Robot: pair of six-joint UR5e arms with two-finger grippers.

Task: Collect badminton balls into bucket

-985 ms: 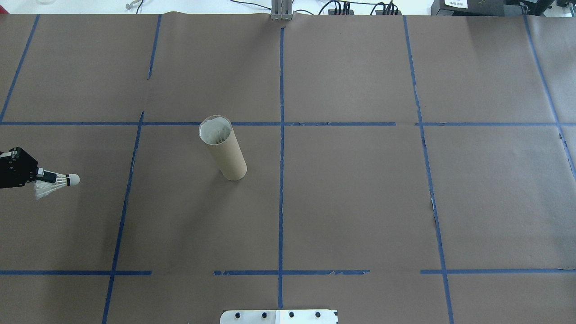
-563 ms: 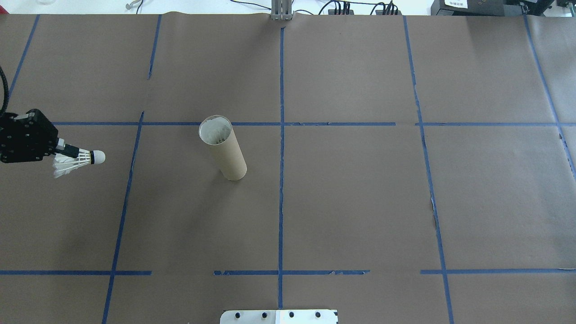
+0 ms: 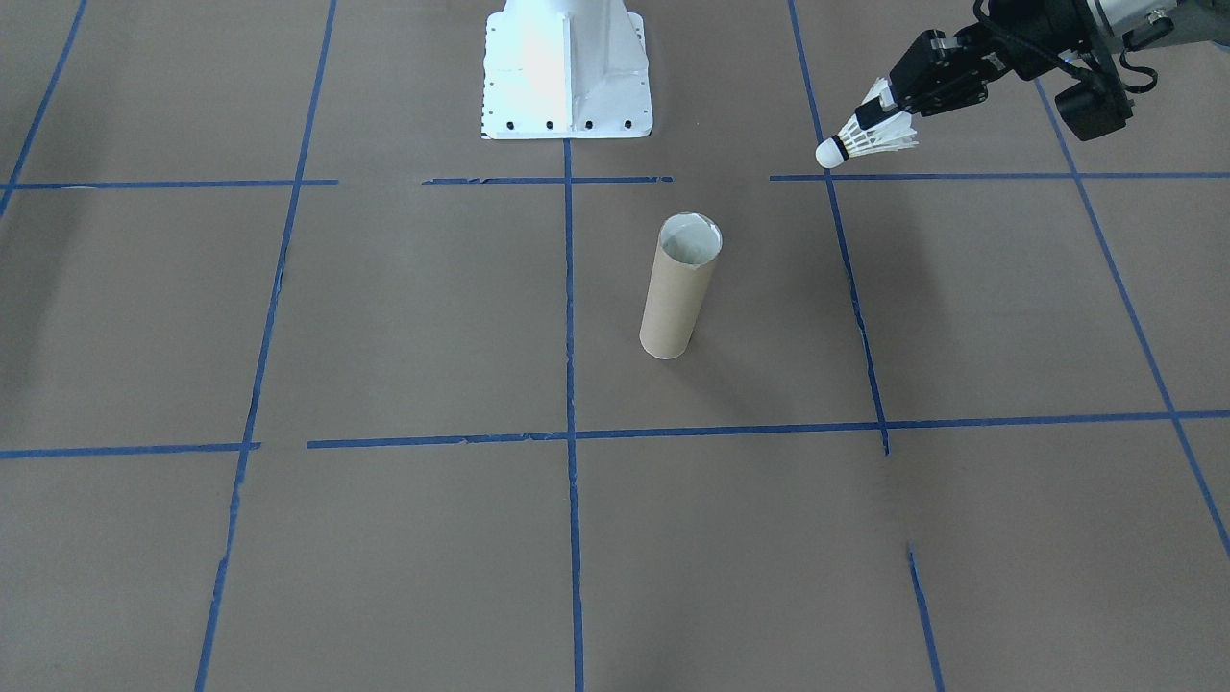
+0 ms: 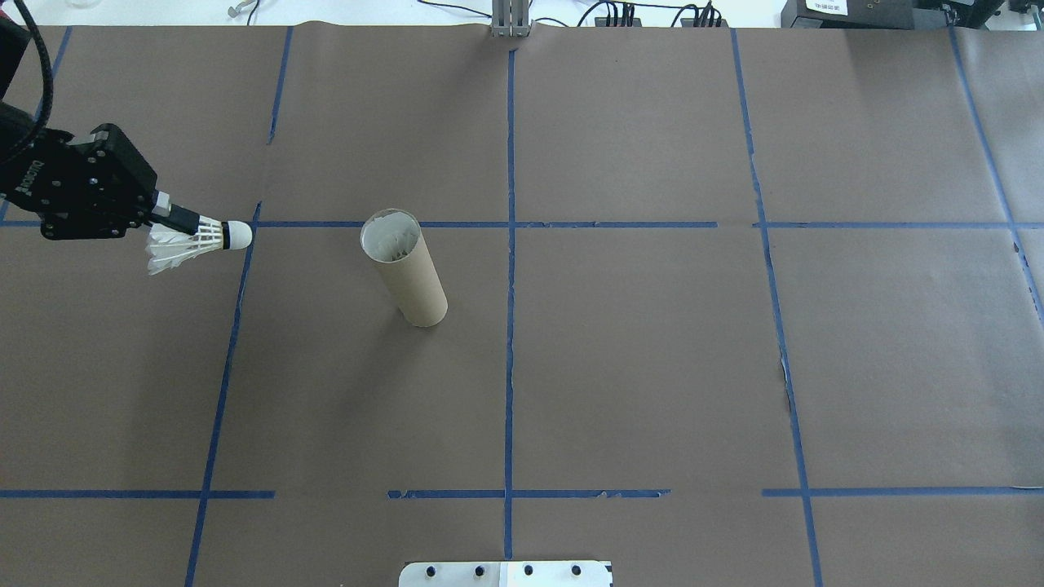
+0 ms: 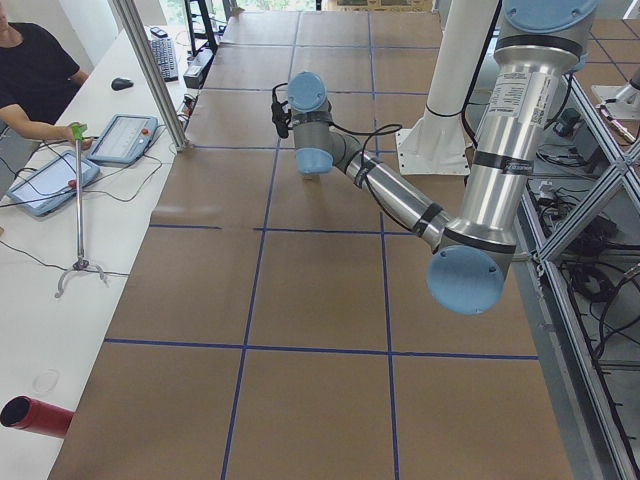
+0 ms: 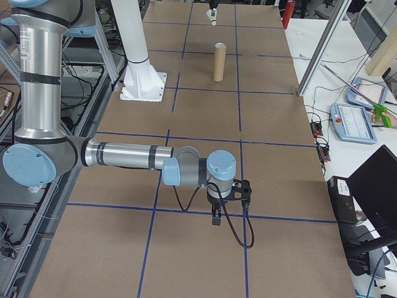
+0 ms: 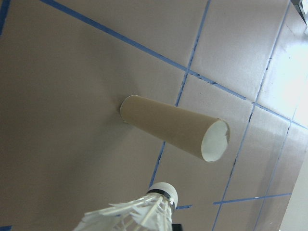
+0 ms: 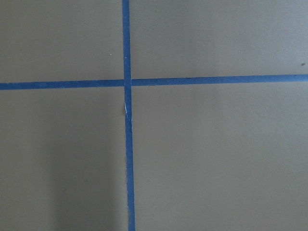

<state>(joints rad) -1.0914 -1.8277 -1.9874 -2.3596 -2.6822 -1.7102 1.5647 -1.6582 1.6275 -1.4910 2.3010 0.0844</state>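
A white feathered shuttlecock [image 4: 189, 244] hangs above the table at the left of the overhead view. My left gripper [image 4: 192, 225] is shut on its skirt, and its cork tip points toward the bucket. From the front, the shuttlecock [image 3: 867, 140] and the left gripper [image 3: 880, 111] sit at the upper right. The bucket [image 4: 404, 271], a brown cardboard tube, stands upright well to the right of the shuttlecock. The left wrist view has the shuttlecock [image 7: 139, 214] at the bottom and the bucket [image 7: 168, 126] beyond it. My right gripper [image 6: 217, 216] shows only in the exterior right view, far from both; I cannot tell its state.
Blue tape lines cross the brown paper table cover. The white robot base [image 3: 567, 67] stands behind the bucket. A person [image 5: 30, 70] sits at a side table with tablets [image 5: 125, 138]. A red cylinder [image 5: 35, 415] lies at that table's near end.
My left gripper has carried the shuttlecock up the overhead view and to the right, closer to the bucket. The bucket has not moved.
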